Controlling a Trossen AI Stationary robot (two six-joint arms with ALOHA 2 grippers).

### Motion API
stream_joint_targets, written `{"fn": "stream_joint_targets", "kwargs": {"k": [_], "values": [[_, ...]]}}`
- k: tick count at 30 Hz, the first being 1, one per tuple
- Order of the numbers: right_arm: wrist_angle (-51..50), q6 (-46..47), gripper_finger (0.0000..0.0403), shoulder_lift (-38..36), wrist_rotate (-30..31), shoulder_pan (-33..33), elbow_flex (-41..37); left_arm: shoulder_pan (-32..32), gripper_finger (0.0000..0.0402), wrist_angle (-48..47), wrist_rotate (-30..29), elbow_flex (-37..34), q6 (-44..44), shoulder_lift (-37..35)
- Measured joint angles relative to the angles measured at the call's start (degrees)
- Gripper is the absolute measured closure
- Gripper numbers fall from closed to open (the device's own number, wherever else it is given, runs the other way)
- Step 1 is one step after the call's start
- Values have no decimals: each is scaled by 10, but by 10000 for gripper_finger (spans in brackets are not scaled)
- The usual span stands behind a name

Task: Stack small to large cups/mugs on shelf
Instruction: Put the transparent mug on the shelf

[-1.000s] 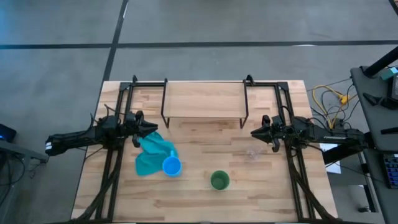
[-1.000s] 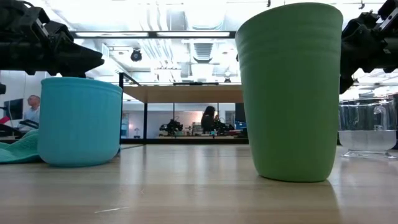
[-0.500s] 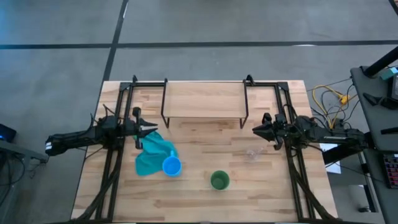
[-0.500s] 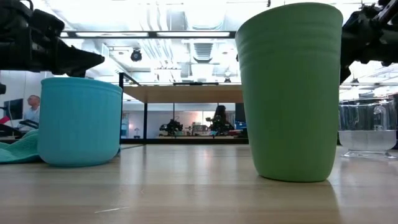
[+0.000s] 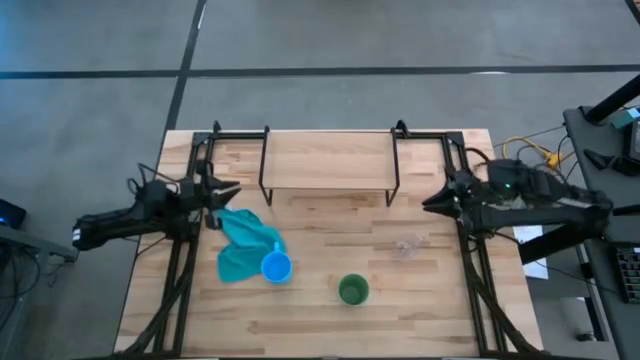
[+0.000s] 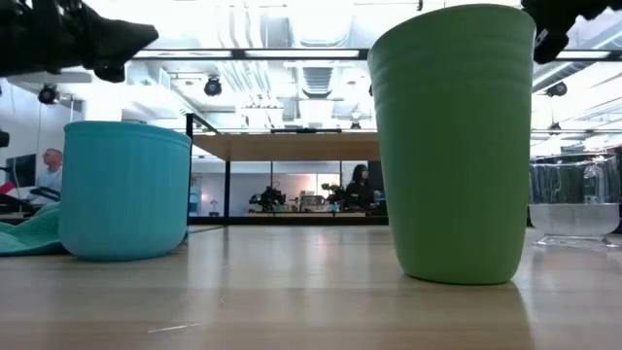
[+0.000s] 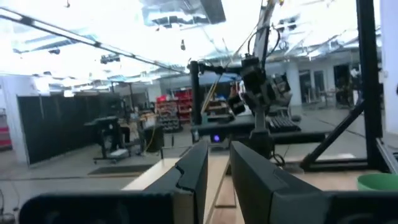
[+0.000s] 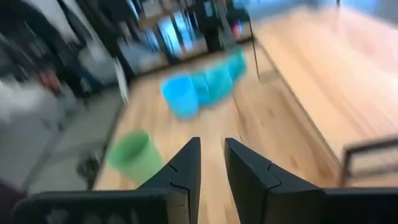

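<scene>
A green cup (image 5: 352, 290) (image 6: 454, 146) stands upright near the table's near edge. The blue cup (image 5: 276, 267) (image 6: 124, 190) stands beside the teal cloth (image 5: 244, 245). The clear glass cup (image 5: 407, 245) (image 6: 575, 204) stands right of centre. The shelf (image 5: 328, 160) stands on black legs at the far edge, bare. My left gripper (image 5: 232, 190) (image 7: 219, 152) hovers over the table's left side, above the cloth's far end. My right gripper (image 5: 428, 206) (image 8: 211, 146) hovers on the right, beyond the glass. Both are shut to a narrow gap and hold nothing.
Black frame rails (image 5: 185, 250) run down both sides of the table under the arms. Bare wood (image 5: 330, 225) lies between the shelf and the cups. Cables (image 5: 530, 160) hang off the right edge. People show far off in the room behind.
Both grippers have risen, climbing to the top of the low view. The left one has drawn back toward the far-left corner. The right one has pulled toward the right edge and tipped its nose down toward the table. The cups and cloth have stayed put.
</scene>
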Motion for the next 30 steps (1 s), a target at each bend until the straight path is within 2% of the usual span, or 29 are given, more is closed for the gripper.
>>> {"fn": "stream_joint_targets", "kwargs": {"k": [5, 10, 14, 19, 26, 30], "values": [[-172, -24, 335, 140, 0, 0, 104, 0, 345, -80, -6, 55, -1, 30], [-283, -33, 335, 268, 0, 0, 157, 0, 345, -136, -6, 114, -1, 92], [-304, -23, 335, 348, -4, 0, 183, 0, 345, -136, -6, 166, -2, 140], [-303, -19, 335, 423, -5, 0, 236, 0, 345, -133, -6, 225, -9, 168], [-308, -18, 335, 503, 0, 0, 321, 0, 345, -135, -5, 265, -101, 159], [-370, 3, 335, 541, 0, 0, 348, 0, 345, -134, -5, 267, -117, 140]]}}
